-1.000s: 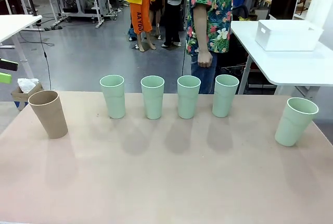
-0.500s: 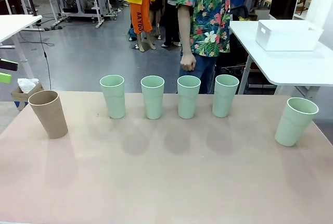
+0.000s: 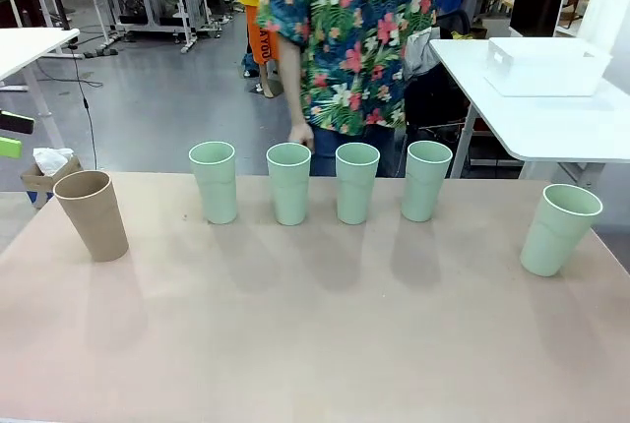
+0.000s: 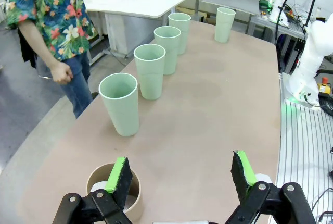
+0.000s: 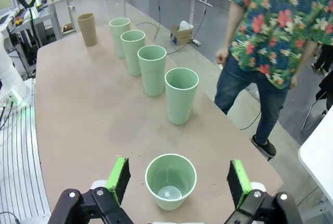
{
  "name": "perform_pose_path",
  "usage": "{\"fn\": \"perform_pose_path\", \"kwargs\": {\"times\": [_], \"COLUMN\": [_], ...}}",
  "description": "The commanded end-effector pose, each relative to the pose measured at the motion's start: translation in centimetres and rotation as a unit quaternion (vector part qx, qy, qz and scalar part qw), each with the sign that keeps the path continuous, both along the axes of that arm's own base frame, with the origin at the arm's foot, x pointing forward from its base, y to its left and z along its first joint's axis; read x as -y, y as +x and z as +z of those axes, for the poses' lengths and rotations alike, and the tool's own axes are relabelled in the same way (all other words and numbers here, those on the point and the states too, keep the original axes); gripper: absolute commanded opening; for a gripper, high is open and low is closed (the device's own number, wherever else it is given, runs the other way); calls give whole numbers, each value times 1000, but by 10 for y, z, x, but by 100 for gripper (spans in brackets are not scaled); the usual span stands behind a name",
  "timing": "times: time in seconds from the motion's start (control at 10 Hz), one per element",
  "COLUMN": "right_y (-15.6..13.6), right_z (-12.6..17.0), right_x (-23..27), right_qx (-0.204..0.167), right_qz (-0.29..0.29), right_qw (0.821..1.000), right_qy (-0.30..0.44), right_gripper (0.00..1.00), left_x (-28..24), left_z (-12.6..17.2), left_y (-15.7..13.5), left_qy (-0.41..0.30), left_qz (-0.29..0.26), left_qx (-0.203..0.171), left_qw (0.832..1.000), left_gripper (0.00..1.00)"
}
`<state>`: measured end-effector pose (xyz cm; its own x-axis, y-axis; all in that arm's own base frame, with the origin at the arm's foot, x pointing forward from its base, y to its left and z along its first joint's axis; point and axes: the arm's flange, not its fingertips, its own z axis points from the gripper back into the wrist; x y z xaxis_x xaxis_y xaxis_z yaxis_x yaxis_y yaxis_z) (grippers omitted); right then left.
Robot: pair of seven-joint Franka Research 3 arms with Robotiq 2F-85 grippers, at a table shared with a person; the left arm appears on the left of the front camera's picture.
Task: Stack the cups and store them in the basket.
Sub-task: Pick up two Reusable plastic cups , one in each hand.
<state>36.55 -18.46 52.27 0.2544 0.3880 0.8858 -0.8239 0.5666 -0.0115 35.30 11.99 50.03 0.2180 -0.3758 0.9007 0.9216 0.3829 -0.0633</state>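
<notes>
Left gripper point(image 4: 180, 169) spread wide, empty, by tan cup point(image 3: 92, 214). Right gripper point(image 5: 178, 174) spread wide, empty, over end green cup point(image 3: 558, 229). Four green cups point(image 3: 288, 183) stood in row on table point(image 3: 315, 344). Basket point(image 3: 544, 67) sat on side table point(image 3: 551, 126).

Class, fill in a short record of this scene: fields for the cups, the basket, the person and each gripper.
Green cups: five, standing in a row on the table, none stacked
Brown cup: one, standing at the row's left end
Basket: white, on the side table, away from the cups
Person: at the far side, behind the middle cups
Left gripper: open, empty, by the brown cup
Right gripper: open, empty, over the end green cup
</notes>
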Motion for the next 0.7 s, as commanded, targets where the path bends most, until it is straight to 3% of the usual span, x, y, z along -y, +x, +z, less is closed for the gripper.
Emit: {"fn": "perform_pose_path", "kwargs": {"times": [0.0,0.6], "right_y": [4,4], "right_z": [1,1], "right_x": [1,1], "right_qx": [17,17], "right_qz": [4,4], "right_qw": [1000,1000], "right_qy": [5,5], "right_gripper": [100,100], "left_x": [-1,-1], "left_z": [2,2], "left_y": [0,0], "left_qy": [-2,-2], "left_qz": [-4,-4], "left_qx": [4,4], "left_qw": [1000,1000], "left_gripper": [100,100]}}
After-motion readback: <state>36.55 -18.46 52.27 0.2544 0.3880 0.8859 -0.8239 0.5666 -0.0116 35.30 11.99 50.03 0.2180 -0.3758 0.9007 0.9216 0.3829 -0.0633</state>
